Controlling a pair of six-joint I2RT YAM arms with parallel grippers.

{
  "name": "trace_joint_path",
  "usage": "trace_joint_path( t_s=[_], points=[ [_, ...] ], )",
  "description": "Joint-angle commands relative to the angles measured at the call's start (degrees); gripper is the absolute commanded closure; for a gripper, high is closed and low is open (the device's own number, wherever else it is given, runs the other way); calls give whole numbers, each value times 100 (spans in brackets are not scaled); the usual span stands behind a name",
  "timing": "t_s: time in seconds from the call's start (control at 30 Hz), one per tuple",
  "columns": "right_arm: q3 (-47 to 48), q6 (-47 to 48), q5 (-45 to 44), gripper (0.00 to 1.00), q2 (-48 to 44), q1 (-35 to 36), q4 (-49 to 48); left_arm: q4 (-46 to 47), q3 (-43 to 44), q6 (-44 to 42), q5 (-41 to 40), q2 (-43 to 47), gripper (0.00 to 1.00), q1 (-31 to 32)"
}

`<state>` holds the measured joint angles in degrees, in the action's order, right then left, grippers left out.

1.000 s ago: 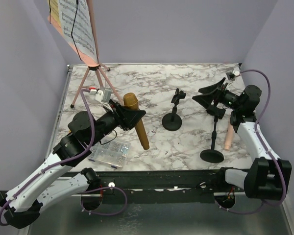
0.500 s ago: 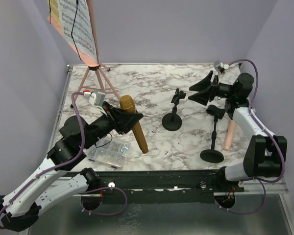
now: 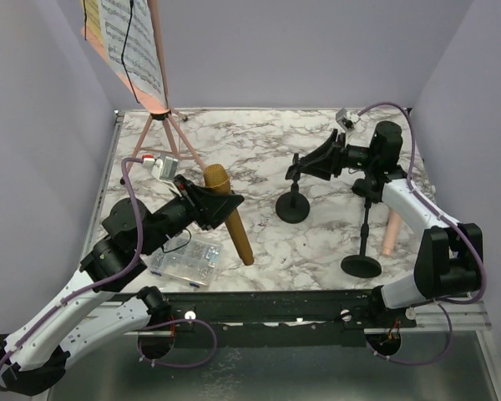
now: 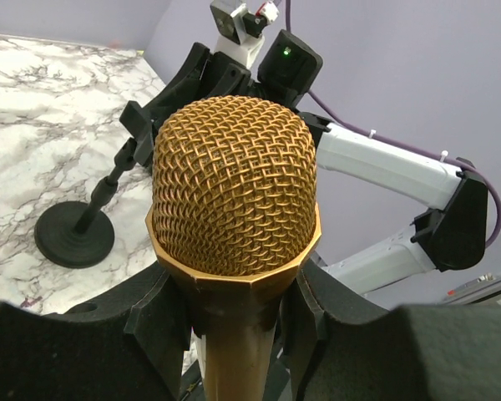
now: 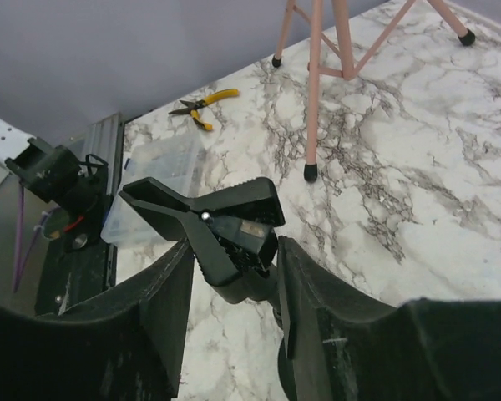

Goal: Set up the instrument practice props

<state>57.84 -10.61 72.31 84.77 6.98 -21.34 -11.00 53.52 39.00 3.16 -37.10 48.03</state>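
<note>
At front-left: clear box (image 3: 158,266), small parts (image 3: 195,251)

Bare tabletop (image 3: 250,138) lies open along the back, between the legs of the pink rack (image 3: 159,115) and the right arm (image 3: 405,200). The middle is crowded by the gold microphone (image 3: 240,238) and short mic holder (image 3: 293,209), the front right by the tall mic holder (image 3: 361,266). The clear box (image 3: 186,261) blocks the front left.

Clad in white shells with black joints on both left arm (image 3: 75,309) and right arm (image 3: 417,209). Strung with looping purple cables (image 3: 132,200). Tipped with broad black wedge-shaped fingers on left tool (image 3: 221,205) and right tool (image 3: 311,164). Lit by a small green lamp (image 4: 284,52) on the right wrist housing.
</note>
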Motion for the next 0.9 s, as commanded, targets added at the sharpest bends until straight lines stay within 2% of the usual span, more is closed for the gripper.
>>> trace_joint_path(
  t_s=[0.0,0.03,0.07,0.1,0.13,0.2,0.4,0.47,0.57,0.63,0.73,0.87],
  points=[
    [-473,299,-708,61,-411,206,314,-7,53,69,18,-131,100,5],
    [-571,238,-907,74,-539,221,247,-7,54,64,18,-157,100,5],
    [-698,135,-1185,92,-663,233,162,-3,45,69,-3,-191,100,9],
    [-831,-37,-1385,99,-816,248,8,1,24,85,-20,-211,100,9],
    [-965,-213,-1514,100,-982,257,-169,6,4,102,-41,-239,100,8],
    [-1266,-652,-1839,100,-1315,311,-589,26,0,141,-48,-285,100,5],
    [-2041,-1660,-3954,100,-2199,1092,-790,37,127,-52,-146,-479,100,10],
    [-2089,-1680,-4411,100,-2296,1382,-610,37,196,-130,-122,-568,100,6],
    [-1882,-1534,-4720,99,-2359,1429,46,35,221,-183,-105,-631,100,5],
    [-1761,-1411,-5027,95,-2461,1429,390,37,191,-149,-115,-616,100,5],
    [-1394,-1194,-4903,88,-2359,1429,1060,30,168,-60,-97,-560,100,11],
    [-1278,-1441,-4702,68,-2388,1429,1585,29,183,-127,-163,-530,100,6]
  ],
)
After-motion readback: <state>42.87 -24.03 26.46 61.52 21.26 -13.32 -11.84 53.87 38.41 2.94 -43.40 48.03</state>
